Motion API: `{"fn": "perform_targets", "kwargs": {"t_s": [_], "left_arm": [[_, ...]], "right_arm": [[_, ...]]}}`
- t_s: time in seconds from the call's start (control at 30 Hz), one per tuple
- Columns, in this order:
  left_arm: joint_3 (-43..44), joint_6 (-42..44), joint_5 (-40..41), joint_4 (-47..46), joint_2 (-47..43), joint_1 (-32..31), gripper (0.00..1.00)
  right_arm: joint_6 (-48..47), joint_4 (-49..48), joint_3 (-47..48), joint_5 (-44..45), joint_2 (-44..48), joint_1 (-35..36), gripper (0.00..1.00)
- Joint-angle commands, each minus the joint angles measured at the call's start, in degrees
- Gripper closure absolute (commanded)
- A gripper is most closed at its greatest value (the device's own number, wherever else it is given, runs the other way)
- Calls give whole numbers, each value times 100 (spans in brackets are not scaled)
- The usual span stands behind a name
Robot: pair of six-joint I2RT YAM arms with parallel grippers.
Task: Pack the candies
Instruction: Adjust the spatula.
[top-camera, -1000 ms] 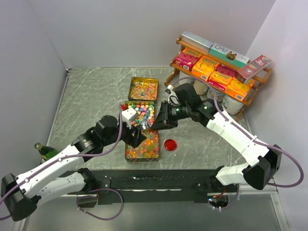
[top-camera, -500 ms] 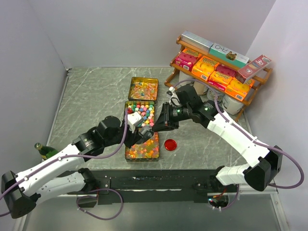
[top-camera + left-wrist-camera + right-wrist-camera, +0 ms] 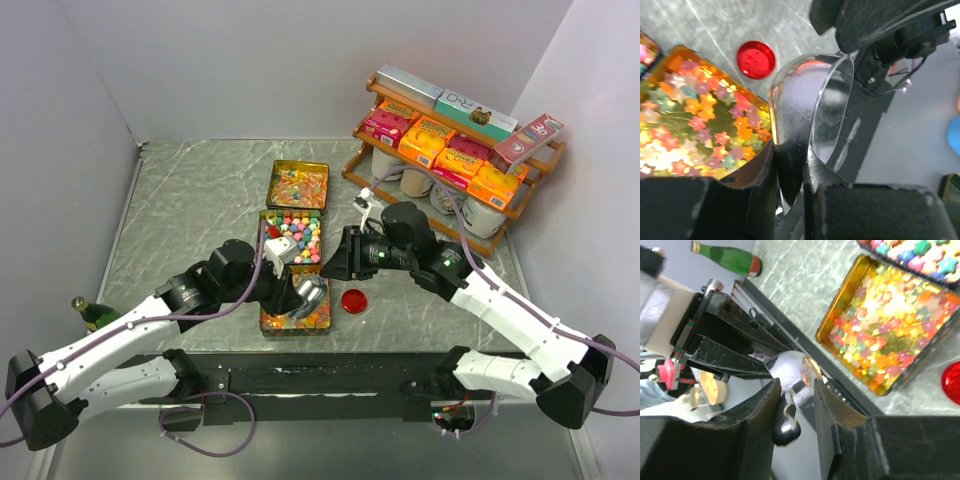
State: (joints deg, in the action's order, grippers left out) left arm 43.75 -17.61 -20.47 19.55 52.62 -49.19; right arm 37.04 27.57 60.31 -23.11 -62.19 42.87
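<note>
The left gripper, wide before, now clamps the metal scoop (handed across), nudged toward 6 o'clock; the right gripper lets go, its arm dropping toward 5 o'clock.

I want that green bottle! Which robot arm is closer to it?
Left. The left arm runs right beside the green bottle. The right arm is far off on the opposite side.

Bright overhead light; glare washes out candies.
</note>
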Motion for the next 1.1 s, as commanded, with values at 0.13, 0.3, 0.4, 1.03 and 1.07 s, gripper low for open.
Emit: {"fn": "perform_targets", "kwargs": {"t_s": [0.13, 0.3, 0.4, 1.03, 1.07], "left_arm": [[362, -454, -959, -689, 213, 15, 99], [354, -489, -1012, -751, 301, 15, 99], [389, -507, -732, -628, 267, 58, 94], [38, -2360, 2995, 1155, 28, 638, 11], [29, -2431, 3031, 1339, 186, 682, 14]], "right_arm": [[-504, -1174, -714, 238, 427, 107, 72], [-487, -1395, -828, -413, 279, 160, 100], [-382, -1298, -863, -273, 173, 160, 100], [621, -3091, -1584, 2572, -934, 336, 100], [525, -3126, -1575, 2836, -1083, 362, 100]]}}
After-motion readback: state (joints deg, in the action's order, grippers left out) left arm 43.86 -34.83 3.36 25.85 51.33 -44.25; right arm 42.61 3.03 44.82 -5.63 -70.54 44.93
